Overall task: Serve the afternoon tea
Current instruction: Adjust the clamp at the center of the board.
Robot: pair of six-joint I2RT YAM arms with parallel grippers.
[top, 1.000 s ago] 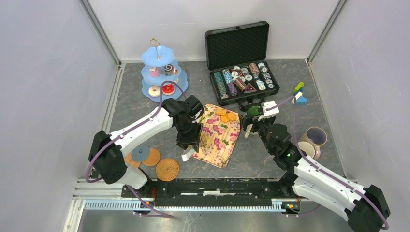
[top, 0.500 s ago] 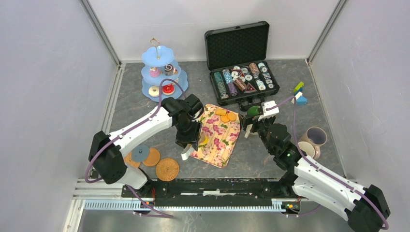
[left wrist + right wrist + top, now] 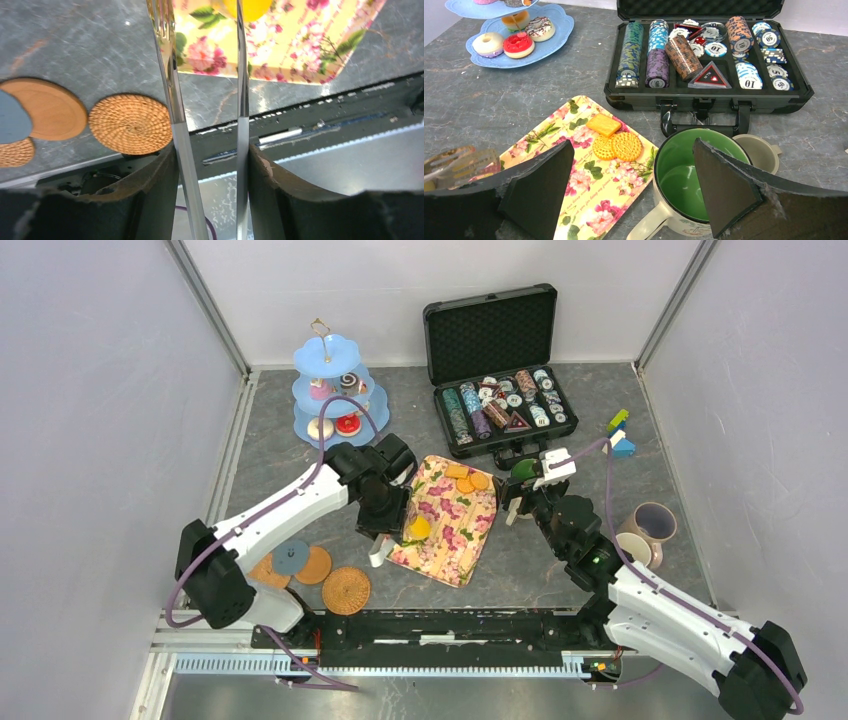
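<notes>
My left gripper (image 3: 388, 528) is shut on a pair of metal tongs (image 3: 172, 100), whose two blades run up between its fingers (image 3: 160, 170). A yellow round piece (image 3: 420, 527) lies on the floral tray (image 3: 455, 545). Three orange-yellow biscuits (image 3: 616, 142) lie at the tray's far end. My right gripper (image 3: 629, 190) is open near a green-lined mug (image 3: 684, 175). Donuts (image 3: 519, 42) rest on the blue tiered stand (image 3: 330, 390).
Woven and wooden coasters (image 3: 346, 590) lie at the near left (image 3: 130, 124). An open black case of poker chips (image 3: 500, 390) stands at the back. A lilac mug (image 3: 652, 520) and a cream mug (image 3: 634, 548) stand at the right, and building blocks (image 3: 620, 435) lie beyond them.
My left arm has shifted slightly left and back, uncovering the yellow piece on the tray. The right arm has not moved.
</notes>
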